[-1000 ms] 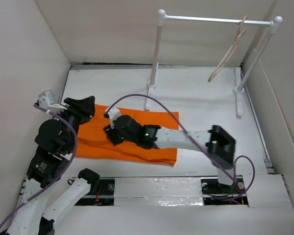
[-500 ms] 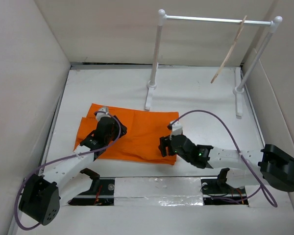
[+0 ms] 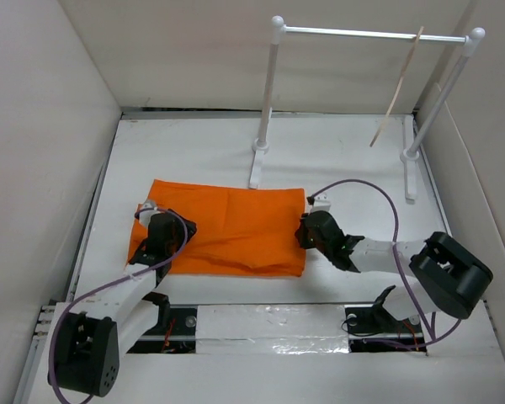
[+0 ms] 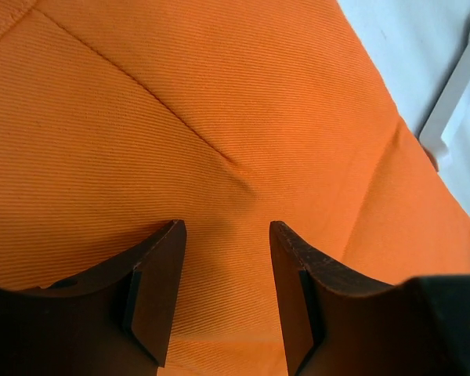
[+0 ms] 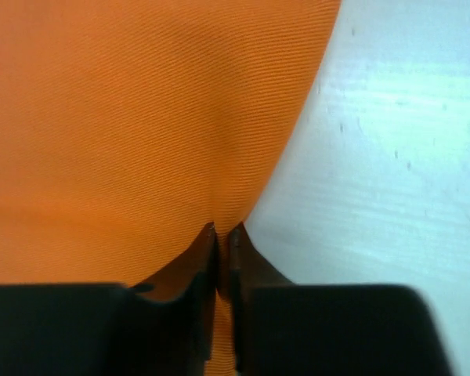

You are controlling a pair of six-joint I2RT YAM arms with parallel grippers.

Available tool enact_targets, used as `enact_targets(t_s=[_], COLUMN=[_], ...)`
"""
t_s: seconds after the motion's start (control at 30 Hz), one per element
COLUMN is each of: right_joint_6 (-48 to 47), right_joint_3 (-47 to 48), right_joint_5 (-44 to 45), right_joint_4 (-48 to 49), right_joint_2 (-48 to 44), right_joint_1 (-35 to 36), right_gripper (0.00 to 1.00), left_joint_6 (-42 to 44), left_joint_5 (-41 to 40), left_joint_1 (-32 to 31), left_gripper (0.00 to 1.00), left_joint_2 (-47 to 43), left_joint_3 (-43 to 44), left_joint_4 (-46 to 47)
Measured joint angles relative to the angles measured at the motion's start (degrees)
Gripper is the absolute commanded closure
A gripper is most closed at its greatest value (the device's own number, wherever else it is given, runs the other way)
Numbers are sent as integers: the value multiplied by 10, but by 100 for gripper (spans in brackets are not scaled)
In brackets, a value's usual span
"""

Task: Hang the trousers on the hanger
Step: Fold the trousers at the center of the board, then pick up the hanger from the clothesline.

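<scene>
I'm pinching the trousers (image 3: 227,229) edge in the right gripper (image 5: 222,233), clamped tight; left gripper (image 4: 223,235) hovering wide over their other end, straightening them on the table.

No readable text, label, brand or number anywhere in view

White rail (image 3: 353,33) on two posts at the back, white table (image 3: 185,151), pale walls (image 3: 42,126)

Orange trousers (image 3: 227,231) on a white table (image 3: 345,151).
Cloth is plain bright orange with a fine diagonal twill weave; hanger (image 3: 397,88) pale beige; rail (image 3: 353,34) white; cables (image 3: 358,183) purple.
</scene>
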Motion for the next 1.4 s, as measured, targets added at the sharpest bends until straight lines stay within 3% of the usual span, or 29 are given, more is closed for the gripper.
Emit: enact_targets(t_s=[0.1,0.23,0.27,0.37,0.43,0.47,0.5,0.53,0.57,0.63,0.67,0.83,0.9,0.93,0.97,1.07,1.13,1.23,1.3,1.4], right_joint_6=[-20,-46,-53,-69,-76,-80,-82,-89,-97,-115,-126,-176,-189,-193,-196,-206,-213,-220,-224,-224], right_joint_3=[29,66,71,73,73,73,74,76,87,130,164,361,437,471,500,565,609,659,657,631], right_joint_5=[-40,-67,-69,-72,-73,-73,-74,-74,-74,-74,-75,-31,-7,6,19,50,55,51,39,3], right_joint_4=[17,13,11,-5,-24,-35,-46,-60,-82,-122,-146,-216,-238,-247,-254,-276,-300,-329,-346,-367], right_joint_2=[28,34,28,-16,-62,-90,-121,-152,-182,-225,-238,-251,-238,-225,-213,-166,-123,-42,-8,22], right_joint_1=[-50,-99,-108,-122,-122,-120,-115,-107,-97,-77,-70,-89,-141,-172,-204,-289,-337,-382,-402,-429], right_gripper=[95,48,28,15,14,15,19,29,65,93,100,100,92,81,50,20,18,18,23,32], left_joint_6=[-6,-5,-5,0,4,7,9,15,20,24,26,42,52,61,69,107,136,183,216,254], left_joint_5=[-1,-4,-2,12,22,28,37,46,62,92,108,168,177,175,165,123,92,18,-51,-124], left_joint_1=[15,20,20,19,13,2,-5,-10,-14,-15,-15,-20,-32,-44,-65,-160,-222,-299,-357,-429], left_gripper=[55,56,57,64,80,100,100,100,100,100,100,100,100,100,100,100,100,87,77,75], left_joint_2=[-61,-140,-156,-188,-195,-194,-189,-181,-169,-144,-127,-66,-54,-50,-44,-4,44,89,100,112], left_joint_3=[-17,-22,-22,-19,-12,-1,10,23,37,62,73,101,106,108,110,138,174,203,211,229], left_joint_4=[-15,-42,-47,-59,-62,-63,-61,-57,-49,-18,-2,73,93,103,113,127,130,132,128,123])
